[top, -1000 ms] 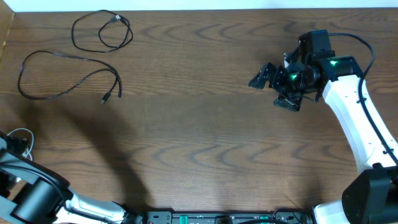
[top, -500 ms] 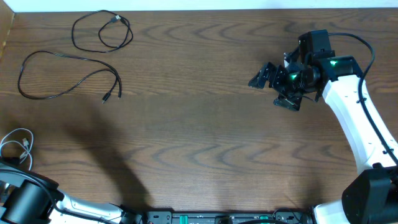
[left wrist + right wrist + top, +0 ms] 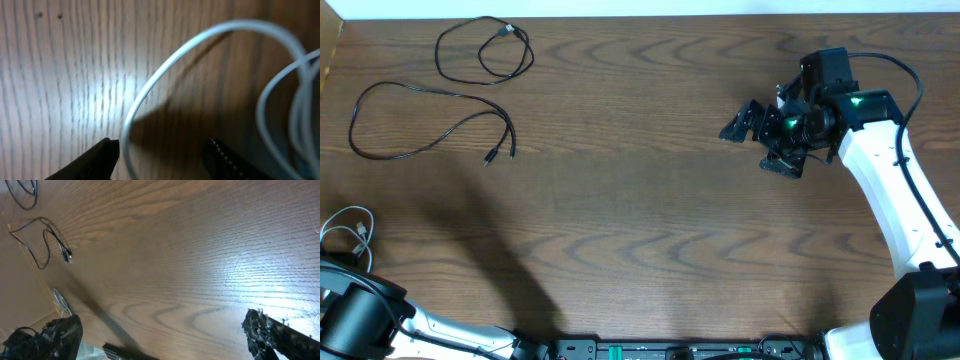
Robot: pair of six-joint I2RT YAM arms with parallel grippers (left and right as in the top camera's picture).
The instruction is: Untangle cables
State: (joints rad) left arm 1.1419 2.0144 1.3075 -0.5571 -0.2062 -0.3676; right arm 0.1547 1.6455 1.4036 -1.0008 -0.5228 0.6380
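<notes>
Two black cables lie apart at the table's far left: a small loop [image 3: 485, 50] and a longer one [image 3: 430, 120] with its plug near the middle left. The white cable [image 3: 345, 228] lies coiled at the left edge. In the left wrist view my left gripper [image 3: 162, 150] is open, low over the table, and a strand of the white cable [image 3: 150, 85] runs between its fingertips, with more loops to the right. My right gripper [image 3: 758, 145] is open and empty above the right half of the table, far from all cables; it also shows in the right wrist view [image 3: 160, 335].
The right wrist view shows the longer black cable [image 3: 47, 240] and the white cable [image 3: 60, 302] far off. The left arm [image 3: 360, 320] fills the front left corner. A dark rail [image 3: 670, 350] runs along the table's front edge.
The left arm has drawn back toward the front left corner, uncovering more of the white cable. The right arm and the black cables have not moved.
</notes>
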